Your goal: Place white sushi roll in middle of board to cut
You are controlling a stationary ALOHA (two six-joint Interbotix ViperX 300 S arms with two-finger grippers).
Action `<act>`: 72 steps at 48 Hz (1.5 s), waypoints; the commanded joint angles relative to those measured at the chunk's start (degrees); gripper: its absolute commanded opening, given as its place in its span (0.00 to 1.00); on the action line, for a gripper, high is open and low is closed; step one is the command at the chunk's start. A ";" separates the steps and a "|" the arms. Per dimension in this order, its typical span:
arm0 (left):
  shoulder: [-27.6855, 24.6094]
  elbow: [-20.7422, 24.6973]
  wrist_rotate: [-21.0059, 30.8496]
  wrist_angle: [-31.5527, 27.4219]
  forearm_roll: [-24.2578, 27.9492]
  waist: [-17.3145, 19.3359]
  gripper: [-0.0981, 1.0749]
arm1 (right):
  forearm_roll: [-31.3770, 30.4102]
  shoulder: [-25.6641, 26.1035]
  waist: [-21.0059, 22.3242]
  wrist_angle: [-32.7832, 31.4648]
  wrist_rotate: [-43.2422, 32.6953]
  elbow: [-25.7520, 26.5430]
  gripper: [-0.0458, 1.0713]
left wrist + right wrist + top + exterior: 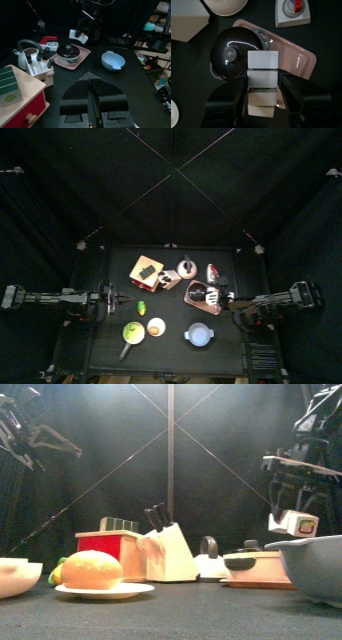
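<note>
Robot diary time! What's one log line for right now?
right hand: shut on roll, above pink board | left hand: shut, empty, resting | roll not yet on board

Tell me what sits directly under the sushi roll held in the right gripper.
The white sushi roll, clamped in the right gripper, hangs above a pink board carrying a dark lidded pot. The board surface beneath the pot is hidden.
</note>
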State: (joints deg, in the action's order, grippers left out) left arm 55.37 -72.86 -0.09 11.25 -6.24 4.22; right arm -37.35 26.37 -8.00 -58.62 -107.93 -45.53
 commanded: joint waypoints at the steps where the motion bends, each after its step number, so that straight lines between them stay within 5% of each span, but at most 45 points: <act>1: -0.18 0.79 0.00 0.26 0.09 -0.09 0.40 | -1.32 -0.70 -0.97 -0.09 -0.18 3.60 0.55; 18: -0.18 0.79 0.00 0.26 0.00 0.00 0.40 | -6.68 -11.87 -1.05 11.07 -0.44 11.51 0.55; 33: -0.18 0.79 0.00 0.18 0.00 0.00 0.40 | -5.01 -20.65 -0.70 15.73 -3.43 16.08 0.55; 55: -0.18 0.88 0.00 0.18 0.09 0.00 0.40 | 0.44 -33.93 2.02 16.61 -3.08 24.26 0.55; 72: -0.18 0.97 0.00 0.18 0.18 -0.18 0.40 | 0.70 -38.94 3.08 14.24 -2.20 28.13 0.56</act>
State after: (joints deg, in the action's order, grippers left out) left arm 55.28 -72.95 0.00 11.16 -6.24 4.22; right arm -36.83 -13.45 -5.54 -44.21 -110.48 -18.81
